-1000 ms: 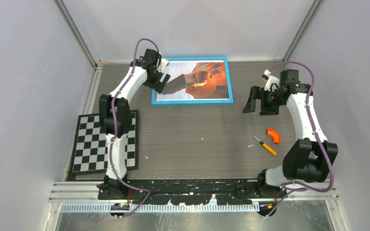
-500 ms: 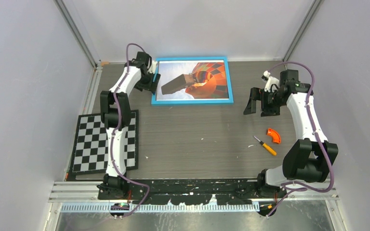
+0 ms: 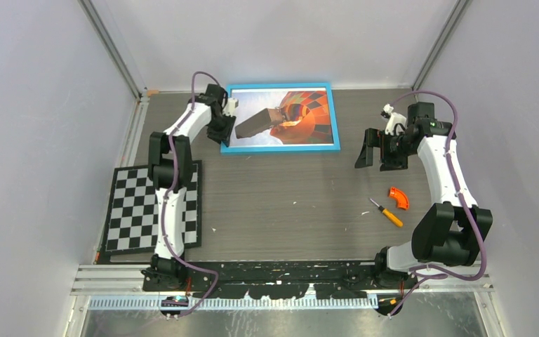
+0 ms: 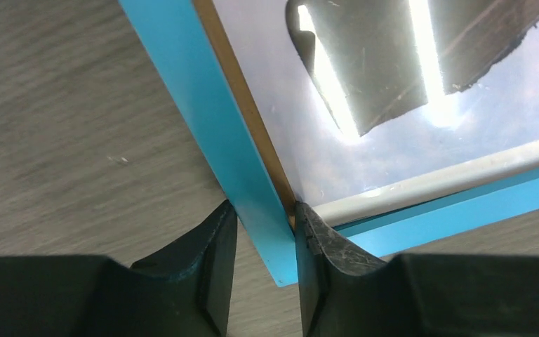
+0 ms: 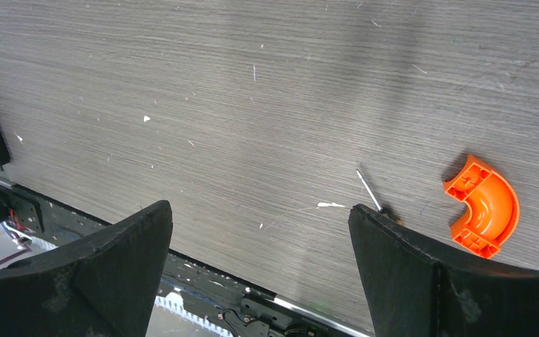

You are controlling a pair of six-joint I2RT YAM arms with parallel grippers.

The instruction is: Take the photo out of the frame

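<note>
Left hand [image 4: 263, 217], gripping the frame [image 4: 182, 70], hides its corner.

Show white shells between black joints on left arm [image 3: 184, 126] and right arm [image 3: 449, 175]. Carry one purple cable [image 3: 196, 84] looped along each. End in thick, matte black fingers [image 4: 207, 274] with rough faces.

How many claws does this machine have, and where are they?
2. The left claw pinches the frame by its near-left corner. The right claw hangs open over the table, right of the frame. None seem hidden.
</note>
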